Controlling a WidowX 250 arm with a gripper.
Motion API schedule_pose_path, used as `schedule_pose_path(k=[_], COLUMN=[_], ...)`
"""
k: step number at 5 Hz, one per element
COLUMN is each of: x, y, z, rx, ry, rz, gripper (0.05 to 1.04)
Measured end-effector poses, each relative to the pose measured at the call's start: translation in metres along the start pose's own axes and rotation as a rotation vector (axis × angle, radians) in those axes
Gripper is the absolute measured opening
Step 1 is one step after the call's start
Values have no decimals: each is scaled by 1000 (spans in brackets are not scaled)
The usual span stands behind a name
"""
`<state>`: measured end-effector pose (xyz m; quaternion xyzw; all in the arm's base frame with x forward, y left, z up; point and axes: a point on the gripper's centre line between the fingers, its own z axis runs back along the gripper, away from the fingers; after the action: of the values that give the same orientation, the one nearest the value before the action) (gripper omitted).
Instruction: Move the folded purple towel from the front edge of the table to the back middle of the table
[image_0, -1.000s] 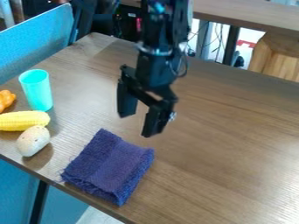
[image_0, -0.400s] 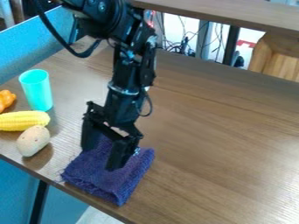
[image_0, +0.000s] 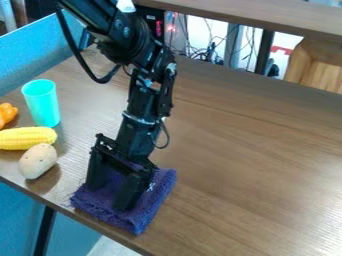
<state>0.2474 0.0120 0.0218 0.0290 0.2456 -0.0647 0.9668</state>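
The black gripper (image_0: 109, 197) hangs down over the folded purple cloth (image_0: 148, 206), its two fingers apart with cloth showing between them. Both fingertips are low at the cloth, near its left and middle parts; whether they press on it I cannot tell. The cloth lies close to the table's front-left edge, its upper part partly hidden behind the gripper.
On the wooden table (image_0: 254, 165), left of the cloth, are a tan potato-like object (image_0: 38, 161), a yellow corn cob (image_0: 27, 138), a turquoise cup (image_0: 41, 102) and an orange object (image_0: 7, 114). A blue panel (image_0: 40, 47) stands behind the left side.
From above the table behind the cloth, the gripper has moved down and left over it, lowering a little further since the second frame. The cloth lies in the same place.
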Motion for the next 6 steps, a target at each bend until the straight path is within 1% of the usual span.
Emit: schedule_pose_path(k=[1, 2, 3, 4, 5, 6], x=[12, 40, 79, 117, 137, 131], y=[0, -2, -4, -9, -7, -7], z=[6, 25, 51, 70, 80, 80], rx=[-45, -74, -65, -39, -27, -31], ry=[-79, -237, -374, -412, -391, -380], rz=[5, -15, -52, -84, -74, -54], gripper=[1004, 1004, 1004, 1004, 1004, 1002])
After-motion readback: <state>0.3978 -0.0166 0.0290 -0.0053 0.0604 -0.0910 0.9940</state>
